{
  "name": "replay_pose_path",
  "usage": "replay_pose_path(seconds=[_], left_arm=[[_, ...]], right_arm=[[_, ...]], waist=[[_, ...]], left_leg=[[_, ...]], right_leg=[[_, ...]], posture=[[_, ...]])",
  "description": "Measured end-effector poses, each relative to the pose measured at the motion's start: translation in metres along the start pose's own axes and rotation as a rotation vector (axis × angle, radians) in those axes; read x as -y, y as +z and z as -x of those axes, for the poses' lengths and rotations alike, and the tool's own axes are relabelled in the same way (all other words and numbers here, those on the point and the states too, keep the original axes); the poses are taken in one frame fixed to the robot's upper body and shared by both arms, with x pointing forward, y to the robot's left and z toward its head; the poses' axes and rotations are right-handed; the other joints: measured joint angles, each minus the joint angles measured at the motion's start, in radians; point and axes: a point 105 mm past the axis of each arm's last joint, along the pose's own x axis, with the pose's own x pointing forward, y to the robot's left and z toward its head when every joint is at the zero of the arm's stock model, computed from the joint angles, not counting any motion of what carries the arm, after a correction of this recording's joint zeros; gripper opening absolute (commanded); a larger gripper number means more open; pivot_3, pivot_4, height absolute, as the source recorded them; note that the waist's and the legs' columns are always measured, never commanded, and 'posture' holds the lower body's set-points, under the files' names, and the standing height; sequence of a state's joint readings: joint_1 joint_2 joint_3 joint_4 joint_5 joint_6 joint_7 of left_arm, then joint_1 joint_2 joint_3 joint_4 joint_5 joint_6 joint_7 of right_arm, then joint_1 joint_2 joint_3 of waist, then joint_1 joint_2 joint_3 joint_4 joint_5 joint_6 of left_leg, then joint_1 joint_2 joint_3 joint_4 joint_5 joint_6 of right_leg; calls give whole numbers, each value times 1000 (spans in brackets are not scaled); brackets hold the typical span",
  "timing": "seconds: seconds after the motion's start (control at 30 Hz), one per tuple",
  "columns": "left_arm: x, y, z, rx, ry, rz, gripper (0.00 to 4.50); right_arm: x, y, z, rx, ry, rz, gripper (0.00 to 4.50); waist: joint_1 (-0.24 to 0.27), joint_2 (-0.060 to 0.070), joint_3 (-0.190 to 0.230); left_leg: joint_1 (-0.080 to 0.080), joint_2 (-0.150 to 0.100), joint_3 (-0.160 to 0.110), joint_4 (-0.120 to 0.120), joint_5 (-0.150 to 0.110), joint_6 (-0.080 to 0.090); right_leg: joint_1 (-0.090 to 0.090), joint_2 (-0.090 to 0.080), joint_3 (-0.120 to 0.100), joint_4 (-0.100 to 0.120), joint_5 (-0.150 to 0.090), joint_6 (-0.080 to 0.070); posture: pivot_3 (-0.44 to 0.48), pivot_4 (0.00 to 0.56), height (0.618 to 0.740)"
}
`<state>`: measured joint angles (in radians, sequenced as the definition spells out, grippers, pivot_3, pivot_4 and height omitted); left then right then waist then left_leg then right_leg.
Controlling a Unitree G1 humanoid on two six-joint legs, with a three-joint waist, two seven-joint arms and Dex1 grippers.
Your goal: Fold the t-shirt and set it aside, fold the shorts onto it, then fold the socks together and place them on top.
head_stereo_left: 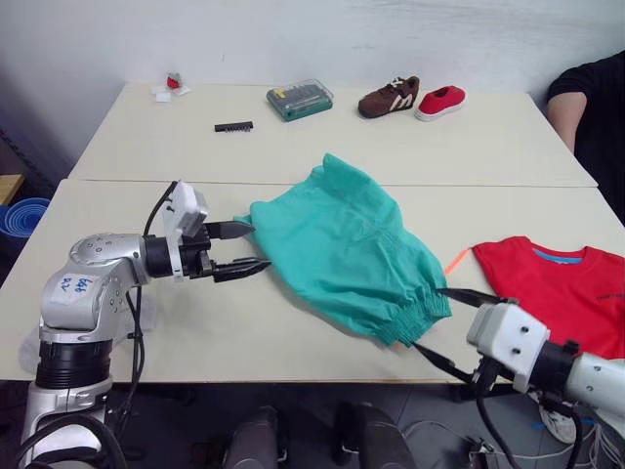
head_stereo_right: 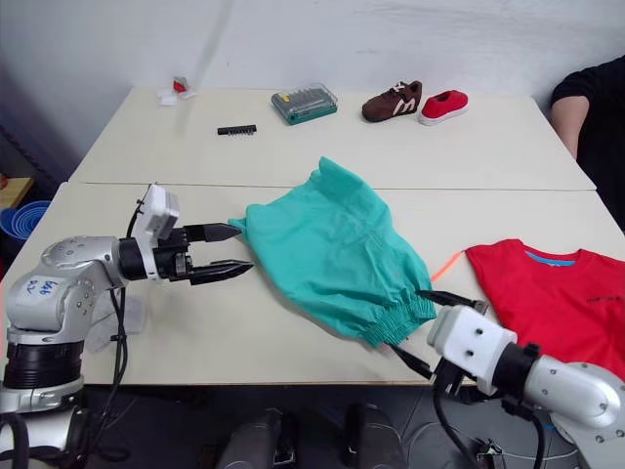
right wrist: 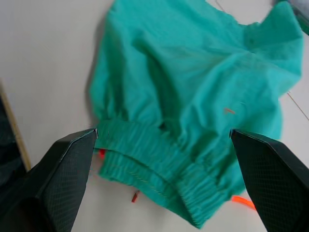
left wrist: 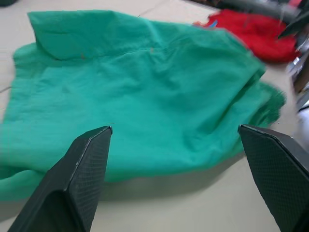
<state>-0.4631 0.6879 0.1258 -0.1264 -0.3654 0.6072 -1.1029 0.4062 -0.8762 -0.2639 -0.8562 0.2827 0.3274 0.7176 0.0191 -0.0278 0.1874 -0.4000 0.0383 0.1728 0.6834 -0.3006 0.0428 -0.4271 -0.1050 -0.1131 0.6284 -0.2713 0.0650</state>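
The teal-green shorts lie spread in the middle of the near table, with the gathered waistband toward the front edge and the orange drawstring poking out to the right. On the right lies the red t-shirt, blue neck label up. My left gripper is open at the shorts' left hem, just touching or short of the cloth. At the waistband corner my right gripper is open, fingers either side of the elastic. The socks are at the near table's left, partly hidden behind my left arm.
On the far table stand a green tool case, a brown shoe, a small red shoe, a black strip and a small red-and-white item. A person's arm is at the far right. A blue bowl sits off the table's left.
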Motion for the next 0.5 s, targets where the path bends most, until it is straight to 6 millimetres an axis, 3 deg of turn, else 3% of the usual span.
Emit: replay_pose_path(seconds=[0.13, 0.23, 0.5], left_arm=[[-11, -29, -4, -104, -28, -146, 4385], [-29, -43, -8, -165, -21, -257, 4385], [-64, -43, -30, -251, -10, -574, 4385]], right_arm=[[-21, -6, -12, -12, 72, 77, 4468], [-25, -15, -21, -27, 62, 97, 4468], [-26, -32, -44, -45, 21, 197, 4468]], waist=[[2, 3, -2], [3, 3, -2], [2, 3, -2]], left_leg=[[0, 0, 2, -2, -1, -1], [-2, 1, 1, -2, -1, -1], [-4, 0, 1, -1, 1, 7]], right_leg=[[-3, -3, -2, 0, -2, -4], [-4, -3, -4, 0, -2, -4], [-4, -4, -7, 0, -2, -3]], posture=[[0, 150, 740], [0, 150, 740], [0, 150, 740]])
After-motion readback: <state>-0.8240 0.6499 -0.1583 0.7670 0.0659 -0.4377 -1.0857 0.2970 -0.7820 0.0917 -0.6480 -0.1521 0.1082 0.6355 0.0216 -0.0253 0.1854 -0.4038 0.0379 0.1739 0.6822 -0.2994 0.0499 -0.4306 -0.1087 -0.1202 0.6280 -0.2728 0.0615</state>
